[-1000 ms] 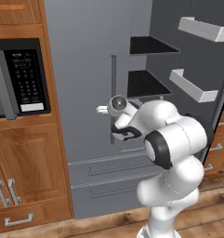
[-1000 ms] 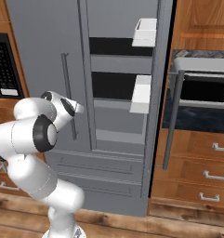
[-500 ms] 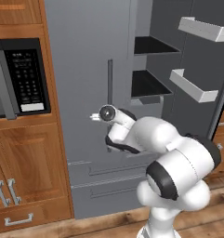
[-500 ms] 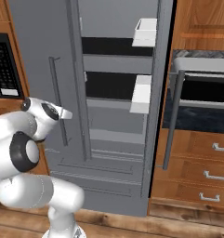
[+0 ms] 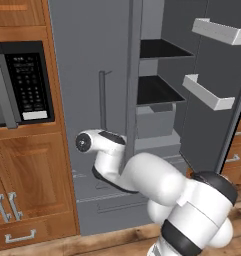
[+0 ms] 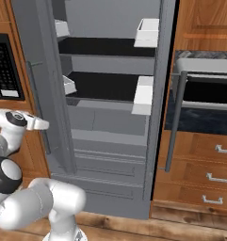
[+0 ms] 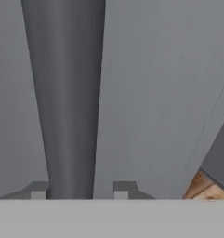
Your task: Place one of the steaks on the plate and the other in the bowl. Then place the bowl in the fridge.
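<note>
Fridge point(image 6: 110, 141), both doors swung out: wide gap between them gives free passage to two bare black shelves point(image 6: 105, 84) and the drawer fronts below. Obstacles: left door's edge point(image 5: 133, 85) beside the arm; white door bins point(image 5: 208, 92) jutting from the right door; bar handle point(image 7: 67, 97) standing between the gripper point(image 7: 78, 190) tips.

Fridge point(image 5: 92, 55) grey; shelves point(image 5: 157, 90) black; bins point(image 5: 209, 95) white.

Arm point(image 5: 157, 185) is showing glossy white rounded shells, dark black joint bands, and a round dark-centred cap at the wrist end.
</note>
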You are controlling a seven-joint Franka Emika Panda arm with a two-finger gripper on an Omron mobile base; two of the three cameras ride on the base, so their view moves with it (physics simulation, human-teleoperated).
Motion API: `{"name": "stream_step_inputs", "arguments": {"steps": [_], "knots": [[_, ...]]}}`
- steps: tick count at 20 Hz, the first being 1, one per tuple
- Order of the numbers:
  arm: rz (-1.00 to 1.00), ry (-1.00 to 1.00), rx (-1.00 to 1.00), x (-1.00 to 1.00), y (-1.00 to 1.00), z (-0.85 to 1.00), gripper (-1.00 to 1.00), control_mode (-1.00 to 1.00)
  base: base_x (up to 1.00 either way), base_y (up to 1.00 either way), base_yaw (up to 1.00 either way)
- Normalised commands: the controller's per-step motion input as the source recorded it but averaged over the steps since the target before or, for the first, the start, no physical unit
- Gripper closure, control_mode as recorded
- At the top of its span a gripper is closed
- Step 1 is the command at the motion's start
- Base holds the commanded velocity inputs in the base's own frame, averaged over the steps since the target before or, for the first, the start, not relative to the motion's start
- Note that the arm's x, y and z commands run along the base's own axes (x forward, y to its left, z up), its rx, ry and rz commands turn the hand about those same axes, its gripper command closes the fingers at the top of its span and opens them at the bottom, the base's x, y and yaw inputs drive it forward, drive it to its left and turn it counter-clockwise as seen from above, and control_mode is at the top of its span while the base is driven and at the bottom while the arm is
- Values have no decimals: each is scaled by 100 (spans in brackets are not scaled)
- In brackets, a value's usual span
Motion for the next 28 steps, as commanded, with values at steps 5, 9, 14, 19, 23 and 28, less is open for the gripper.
{"name": "stream_step_inputs", "arguments": {"steps": [5, 9, 14, 19, 23, 28], "knots": [[-13, -1, -6, -56, 25, 0, 100, -100, 0, 0, 0], [-11, -2, -9, -11, 42, 0, 100, -100, 0, 0, 0], [-12, -1, -9, -5, 38, 0, -100, -100, 0, 0, 0], [-8, -8, -5, -10, 4, 1, -100, -100, 0, 0, 0], [-8, -13, -4, -23, 6, 3, -100, -100, 0, 0, 0], [-8, -13, -2, -38, 0, 20, -100, -100, 0, 0, 0]]}}
